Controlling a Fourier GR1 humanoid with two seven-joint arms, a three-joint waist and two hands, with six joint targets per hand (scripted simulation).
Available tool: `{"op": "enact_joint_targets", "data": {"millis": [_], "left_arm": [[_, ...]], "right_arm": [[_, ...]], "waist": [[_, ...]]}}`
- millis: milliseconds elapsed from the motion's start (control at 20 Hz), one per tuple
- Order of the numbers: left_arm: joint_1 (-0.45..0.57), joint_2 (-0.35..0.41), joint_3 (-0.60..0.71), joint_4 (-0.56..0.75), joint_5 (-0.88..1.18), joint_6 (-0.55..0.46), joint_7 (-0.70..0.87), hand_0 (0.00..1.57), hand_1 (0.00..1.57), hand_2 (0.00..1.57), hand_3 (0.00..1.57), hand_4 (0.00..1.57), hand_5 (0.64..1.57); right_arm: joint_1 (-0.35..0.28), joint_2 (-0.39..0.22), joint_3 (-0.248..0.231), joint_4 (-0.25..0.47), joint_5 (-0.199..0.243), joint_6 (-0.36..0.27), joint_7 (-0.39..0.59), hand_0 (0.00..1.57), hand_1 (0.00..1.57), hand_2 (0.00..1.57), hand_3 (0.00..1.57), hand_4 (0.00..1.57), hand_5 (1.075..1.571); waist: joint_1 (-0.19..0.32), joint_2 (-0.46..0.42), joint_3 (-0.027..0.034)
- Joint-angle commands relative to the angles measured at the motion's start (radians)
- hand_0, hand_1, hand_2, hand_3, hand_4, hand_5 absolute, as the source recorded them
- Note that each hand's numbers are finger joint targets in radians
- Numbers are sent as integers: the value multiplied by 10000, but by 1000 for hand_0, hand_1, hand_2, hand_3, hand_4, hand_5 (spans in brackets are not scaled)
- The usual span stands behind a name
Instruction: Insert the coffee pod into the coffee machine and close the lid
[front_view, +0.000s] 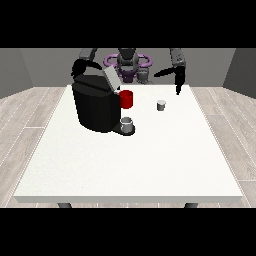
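Grey walls and a wood-plank floor are framing a large white table, whose near half is lying bare, giving wide room toward the front edge and both front corners. Standing on the far left part is a black coffee machine with its lid tilting up and open; a red cup is sitting just beside its right side, and a grey cup is resting on its tray at the front. The small grey coffee pod is standing alone on the table, below and to the left of the fingers of the hand at the view's right, apart from them. Those fingers are pointing straight down, holding nothing. The hand at the view's left is hovering behind the machine's top; its fingers I cannot tell.
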Motion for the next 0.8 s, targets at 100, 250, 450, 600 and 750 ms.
{"op": "enact_joint_targets", "data": {"millis": [100, 250, 450, 600, 750], "left_arm": [[-989, 63, 205, 1811, -645, 485, -204, 0, 0, 0, 0, 0, 1571], [-1611, 475, 414, 2396, -579, 77, 184, 0, 0, 0, 0, 0, 1571], [-1578, -184, -301, 2905, -1464, 713, -48, 0, 0, 0, 0, 0, 1571], [-1661, 196, -530, 3164, -1822, 214, 50, 0, 0, 113, 0, 0, 1571], [-2449, 35, -555, 3694, -2238, 696, 171, 0, 0, 459, 0, 0, 1571]], "right_arm": [[-364, 0, 64, 92, -93, 134, 82, 0, 0, 0, 0, 337, 1571], [-666, -452, -371, 569, -289, 273, 138, 0, 0, 0, 0, 397, 1571], [-972, -447, -338, 1021, 69, -58, 301, 0, 0, 0, 0, 371, 1571], [-1116, -611, -488, 1256, 143, -198, 826, 0, 0, 0, 0, 428, 1571], [-1394, -155, -45, 1234, 599, -745, 934, 0, 0, 0, 0, 424, 1571]], "waist": [[-423, 643, -2], [-273, 622, 0], [-139, 681, 0], [106, 230, 0], [-149, 343, -2]]}}
